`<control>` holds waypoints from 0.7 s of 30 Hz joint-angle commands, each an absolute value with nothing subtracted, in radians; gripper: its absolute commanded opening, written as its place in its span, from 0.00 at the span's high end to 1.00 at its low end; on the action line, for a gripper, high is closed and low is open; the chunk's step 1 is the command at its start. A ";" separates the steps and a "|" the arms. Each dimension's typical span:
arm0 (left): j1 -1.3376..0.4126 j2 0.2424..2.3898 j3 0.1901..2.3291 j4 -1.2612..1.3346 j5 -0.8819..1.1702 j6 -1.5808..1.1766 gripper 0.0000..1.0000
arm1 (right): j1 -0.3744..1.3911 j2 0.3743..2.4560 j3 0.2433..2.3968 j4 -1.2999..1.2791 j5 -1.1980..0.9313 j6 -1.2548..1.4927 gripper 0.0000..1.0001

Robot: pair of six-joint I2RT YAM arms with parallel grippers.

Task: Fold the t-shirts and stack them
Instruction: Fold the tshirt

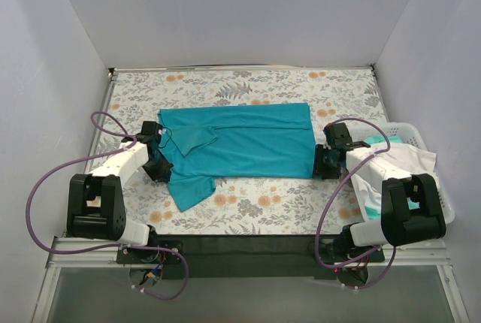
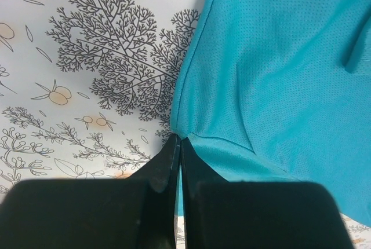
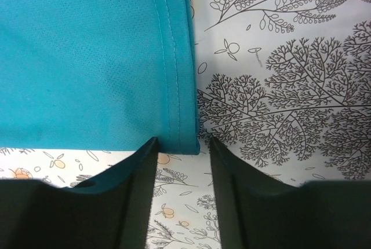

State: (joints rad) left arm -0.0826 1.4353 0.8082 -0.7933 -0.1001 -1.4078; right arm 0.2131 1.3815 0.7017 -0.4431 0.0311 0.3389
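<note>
Top external view: a teal t-shirt [image 1: 248, 143] lies spread lengthwise across the middle of a table covered in a floral print [image 1: 263, 86], its neck end toward the left arm and its hem toward the right arm. The shirt looks partly folded already. Its far long edge is turned over onto the body, while one sleeve [image 1: 192, 190] sticks out loose at the near left. The left gripper [image 1: 155, 159] sits at the shirt's left end, and its wrist camera shows the two black fingers [image 2: 165, 168] pressed together with a sliver of teal cloth pinched between them at the shirt's edge. The right gripper [image 1: 323, 161] sits at the right end. In its wrist camera the fingers [image 3: 142, 174] stand apart, holding nothing, with the stitched hem [image 3: 174, 58] corner lying just in the gap between their tips. A white basket [image 1: 412, 128] at the far right holds more shirts [image 1: 398, 159] — white and pale aqua cloth, heaped loosely. The step in hand appears to be taking hold of both ends for the next fold. The next move likely calls for the right fingers to close on the hem corner, then for both arms to lift and carry the edge across together — evenly, so the cloth does not skew.
</note>
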 commanded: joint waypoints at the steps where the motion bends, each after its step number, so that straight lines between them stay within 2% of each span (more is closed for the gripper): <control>1: -0.084 1.396 0.841 -0.810 -0.087 -1.397 1.00 | 0.212 1.387 0.680 -0.413 0.045 0.350 0.61; 9: -0.084 1.387 0.841 -0.822 -0.083 -1.401 1.00 | 0.210 1.419 0.683 -0.388 0.035 0.337 0.68; 12: -0.083 1.381 0.844 -0.833 -0.081 -1.402 1.00 | 0.210 1.416 0.684 -0.391 0.043 0.331 0.80; 13: -0.083 1.375 0.844 -0.836 -0.080 -1.404 1.00 | 0.210 1.413 0.684 -0.397 0.048 0.331 0.89; 16: -0.081 1.364 0.859 -0.862 -0.077 -1.407 1.00 | 0.209 1.391 0.692 -0.436 0.055 0.319 0.99; 21: -0.069 1.328 0.876 -0.905 -0.074 -1.390 1.00 | 0.209 1.344 0.748 -0.535 0.063 0.299 0.99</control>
State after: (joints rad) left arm -0.0803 1.3830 0.8383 -0.8608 -0.0845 -1.4052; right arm 0.2115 1.3838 0.6994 -0.4351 0.0360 0.3252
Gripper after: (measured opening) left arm 0.015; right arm 0.022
